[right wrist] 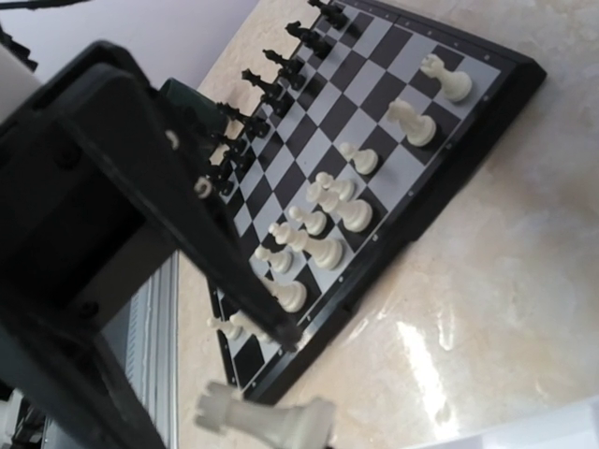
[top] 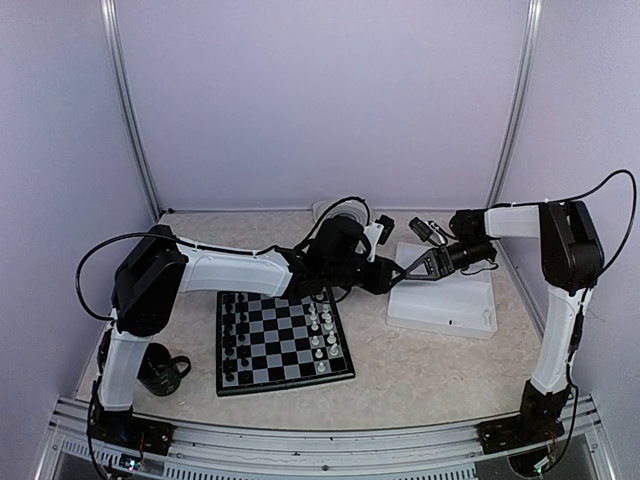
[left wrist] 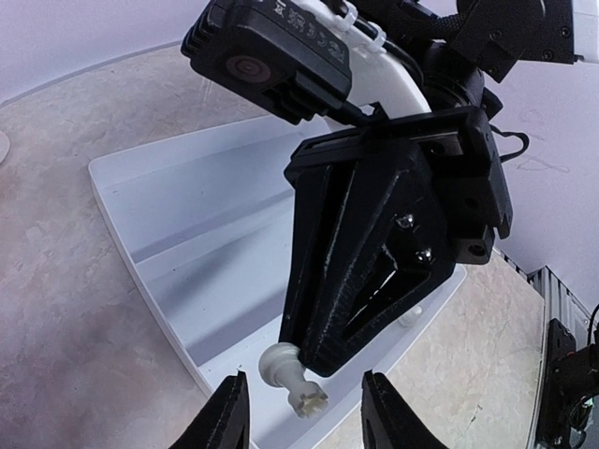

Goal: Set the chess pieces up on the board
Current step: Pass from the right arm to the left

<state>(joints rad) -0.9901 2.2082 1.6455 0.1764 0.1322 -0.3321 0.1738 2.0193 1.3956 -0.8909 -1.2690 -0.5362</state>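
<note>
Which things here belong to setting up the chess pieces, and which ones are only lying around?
Part of the job:
- board
- black pieces and white pieces standing on it
- white rook, held by the right gripper
- left gripper, open right by the rook
- white tray

Only lying around:
- dark cup
- white round object by the back wall

The board is checkered black and grey-white.

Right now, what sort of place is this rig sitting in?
Likely an enclosed lab test cell, not a home: plain lilac walls with metal corner poles, an aluminium rail at the near edge, and a stone-look tabletop holding a chessboard and white tray.
</note>
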